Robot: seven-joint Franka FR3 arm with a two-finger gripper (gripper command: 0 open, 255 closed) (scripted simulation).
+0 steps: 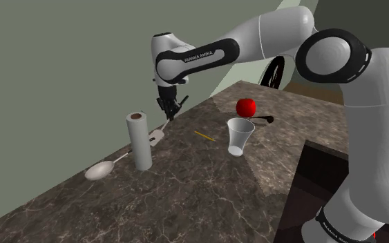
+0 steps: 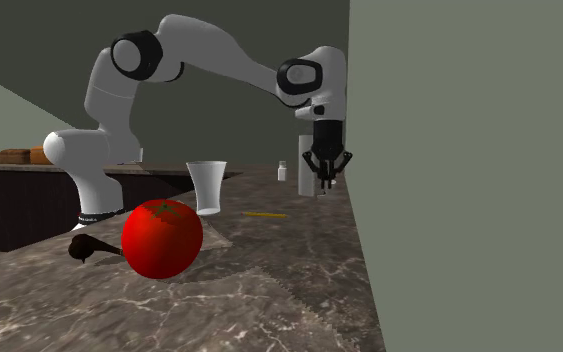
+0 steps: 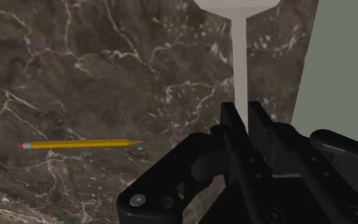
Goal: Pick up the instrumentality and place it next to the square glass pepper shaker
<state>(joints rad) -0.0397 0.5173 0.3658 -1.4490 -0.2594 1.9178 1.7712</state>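
Tabletop [image 1: 186, 186] of dark veined stone meets a grey-green wall [image 1: 48, 69]; beside that wall the pincer [image 3: 244, 112] pinches a pale spatula [image 3: 240, 57].

On the dark veined counter [image 1: 186, 186] I see 1 yellow pencil [image 3: 79, 144] lying flat, 1 clear cup [image 1: 239, 135] near 1 red tomato [image 2: 162, 238], a dark utensil [image 2: 91, 248] just beside that tomato, and 1 upright white roll [image 1: 139, 141].

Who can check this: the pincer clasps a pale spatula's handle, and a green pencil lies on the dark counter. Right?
Not quite: the pencil is yellow, not green, as the wrist view shows. The pincer does clasp the pale spatula by its handle, and the pencil lies on the dark counter.
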